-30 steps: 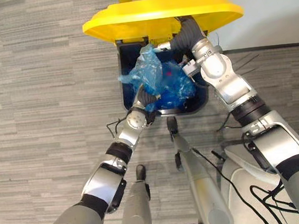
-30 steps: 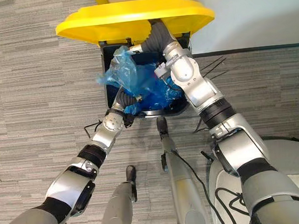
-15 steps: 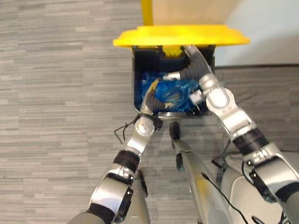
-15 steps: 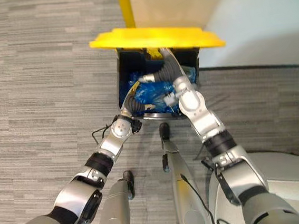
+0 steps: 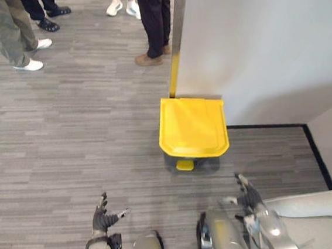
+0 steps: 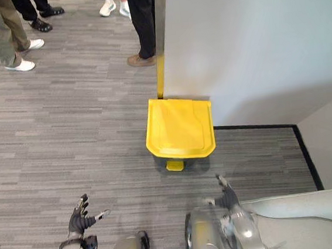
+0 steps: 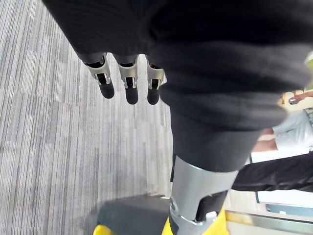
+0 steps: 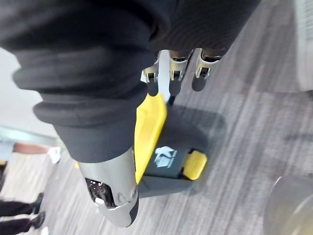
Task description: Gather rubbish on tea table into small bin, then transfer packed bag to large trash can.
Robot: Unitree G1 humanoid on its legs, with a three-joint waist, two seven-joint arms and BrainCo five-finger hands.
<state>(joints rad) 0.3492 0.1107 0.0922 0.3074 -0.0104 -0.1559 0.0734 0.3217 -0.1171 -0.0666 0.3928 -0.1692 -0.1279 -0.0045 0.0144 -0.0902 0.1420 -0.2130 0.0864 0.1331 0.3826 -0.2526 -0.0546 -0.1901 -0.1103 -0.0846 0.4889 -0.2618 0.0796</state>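
Hands nearest us, low at the floor's near edge: left hand (image 5: 101, 216) is spread wide with straight fingers and has nothing in it. Right hand (image 5: 247, 195) is the same, fingers straight and loose, nothing held. Both wrist views agree.

Half a second ago both hands were down inside the trash can (image 5: 193, 128), on the blue bag under a raised lid. Now we see them drawn back, well apart from the can. The whole view has also lifted, so the camera moved too.

The yellow lid (image 6: 180, 126) now lies flat down, with the yellow pedal (image 5: 185, 165) at the can's front foot. We judge the blue bag is shut inside the can, since neither hand carries it. That would make the transfer step done and the task about finished.

The floor (image 5: 61, 134) is grey and striped. The can stands on it against the end of a pale wall (image 5: 258, 45), with a metal-and-yellow post (image 5: 175, 76) at the wall's edge just behind. Farthest off, along the floor's far edge, we see several people's legs and shoes (image 5: 150, 20).
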